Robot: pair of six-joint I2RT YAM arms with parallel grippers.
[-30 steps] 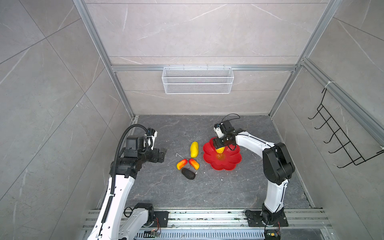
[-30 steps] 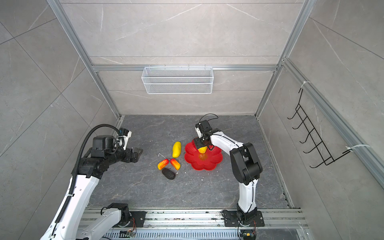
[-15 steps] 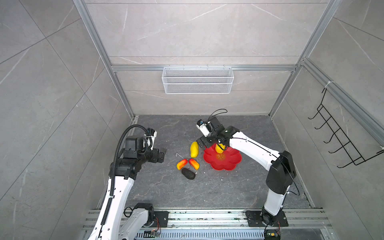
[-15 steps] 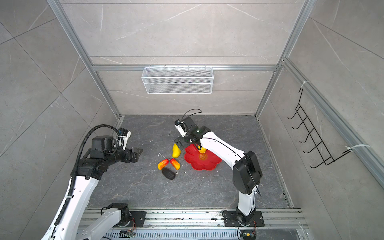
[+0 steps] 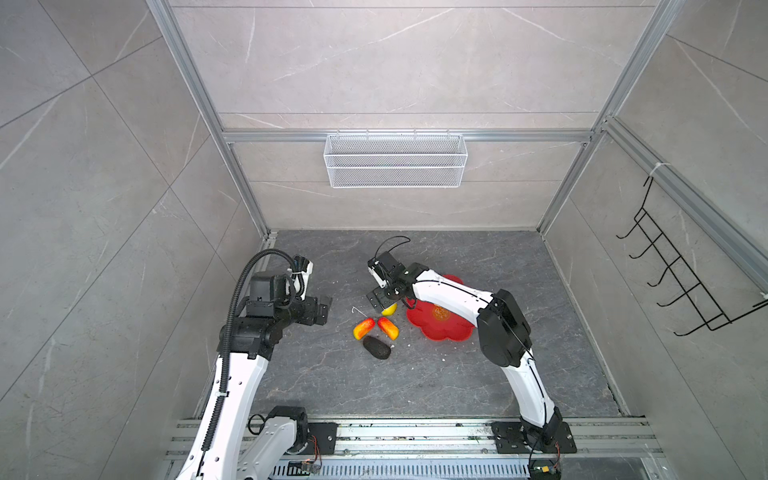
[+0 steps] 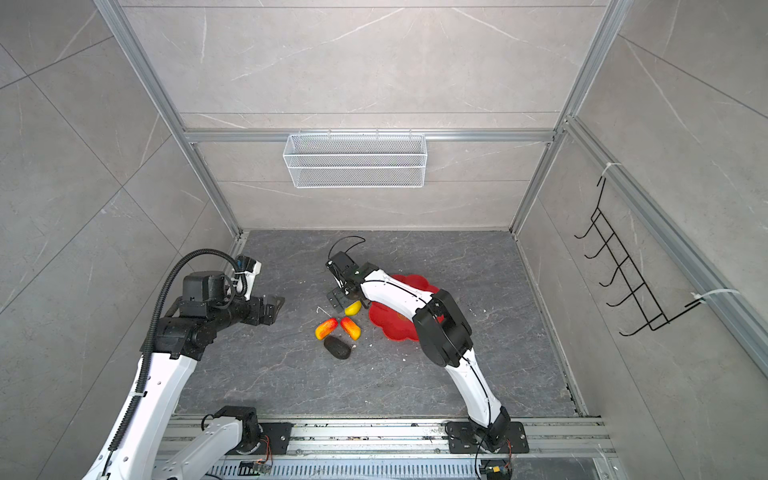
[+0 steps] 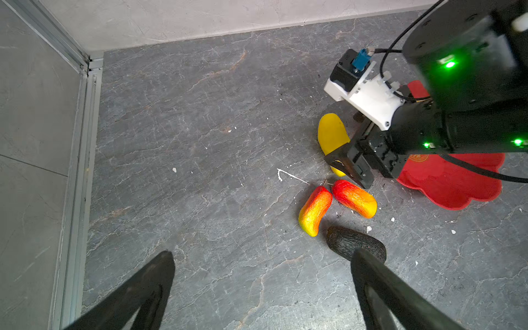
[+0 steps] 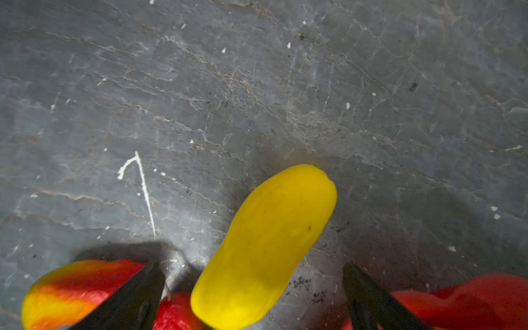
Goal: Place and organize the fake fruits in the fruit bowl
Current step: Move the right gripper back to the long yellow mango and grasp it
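We log that the right gripper (image 8: 251, 267) has swung off the fruit bowl (image 5: 440, 330) and now hangs empty, jaws spread wide, over the elongated yellow fruit (image 8: 265, 245) on the worktop (image 5: 415, 374) just beside the bowl, so the next pick looks begun

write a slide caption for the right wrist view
Open right pincer straddling the elongated yellow fruit on the grey floor, red fruit bowl close by

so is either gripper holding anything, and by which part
Nothing is held. The right gripper stands open astride the elongated yellow fruit; the left gripper is open, empty.
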